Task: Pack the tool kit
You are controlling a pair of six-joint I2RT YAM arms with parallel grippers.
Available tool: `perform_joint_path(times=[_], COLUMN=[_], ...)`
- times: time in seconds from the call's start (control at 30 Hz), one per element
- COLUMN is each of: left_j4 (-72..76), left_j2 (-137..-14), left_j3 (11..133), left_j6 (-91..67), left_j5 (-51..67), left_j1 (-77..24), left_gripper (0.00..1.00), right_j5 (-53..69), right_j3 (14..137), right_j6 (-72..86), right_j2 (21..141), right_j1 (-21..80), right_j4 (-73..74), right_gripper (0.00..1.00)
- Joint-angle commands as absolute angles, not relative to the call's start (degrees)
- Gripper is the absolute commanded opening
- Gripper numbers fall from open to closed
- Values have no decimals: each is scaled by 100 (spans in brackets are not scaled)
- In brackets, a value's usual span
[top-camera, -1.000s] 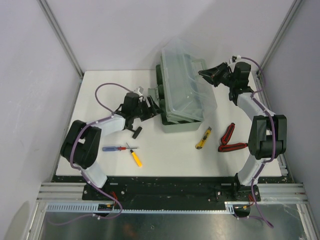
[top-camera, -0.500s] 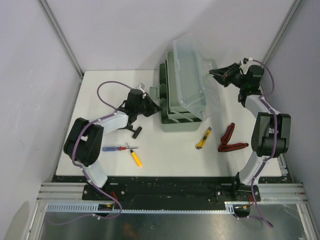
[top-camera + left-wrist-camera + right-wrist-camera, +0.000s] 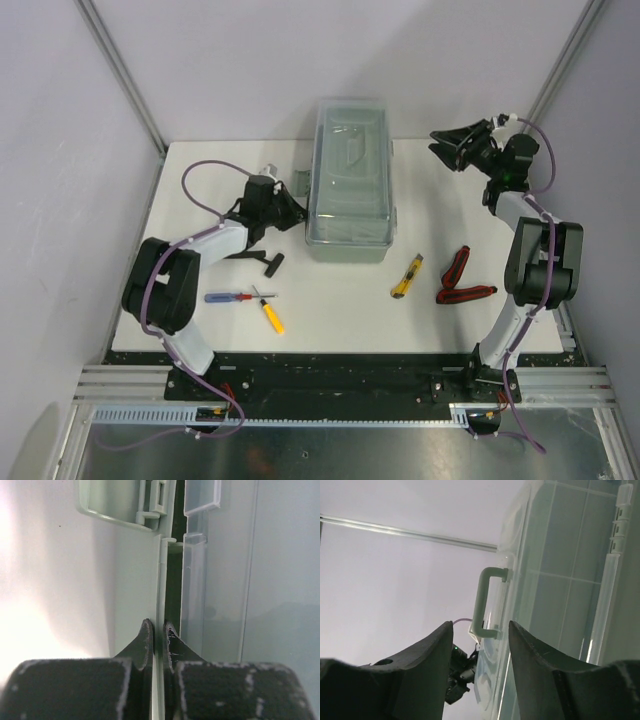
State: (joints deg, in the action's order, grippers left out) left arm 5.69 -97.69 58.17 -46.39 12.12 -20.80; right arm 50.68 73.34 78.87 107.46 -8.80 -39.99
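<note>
The tool kit (image 3: 350, 182), a sage-green box, lies at the table's back centre with its clear lid down. My left gripper (image 3: 293, 214) is at the box's left side. In the left wrist view it (image 3: 159, 630) is shut on the thin green rim (image 3: 161, 580) beside the clear lid (image 3: 225, 580). My right gripper (image 3: 440, 146) hangs open to the right of the box, apart from it. In the right wrist view the open right gripper (image 3: 480, 630) holds nothing, and the lid's handle (image 3: 482, 600) shows beyond it.
Loose tools lie on the white table (image 3: 330, 320): a black-handled hammer (image 3: 262, 260), a blue and red screwdriver (image 3: 228, 297), a yellow screwdriver (image 3: 270, 316), a yellow knife (image 3: 406, 278) and red pliers (image 3: 462, 278). Frame posts stand at both back corners.
The lid has swung from raised to flat on the box. My right gripper let go of it, opened and drew back to the right. My left gripper shut on the box's left rim.
</note>
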Motion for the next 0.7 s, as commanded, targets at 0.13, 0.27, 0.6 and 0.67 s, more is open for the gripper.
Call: perform_joint_path(times=[0.13,0.27,0.6,0.67], left_j4=[308,315,315,312], left_j2=[-9744,-9751,-9785,-9783], left_j3=[5814,5776,5745,5734], left_j6=[-4269,-4261,-4298,-4302], left_j5=[1032,1096,1178,1187], left_j1=[-1927,-1925,-1935,-1934], left_gripper=[0,0,0,0], right_j5=[4480,3083,1174,904], right_j3=[8005,8714,9960,10185], right_j6=[5029,3422,2962,2942], right_j2=[10141,9834,10393,10528], right_j1=[-182,833,2017,2110], right_j4=[-1383,232,1490,1779], right_gripper=[56,58,61,61])
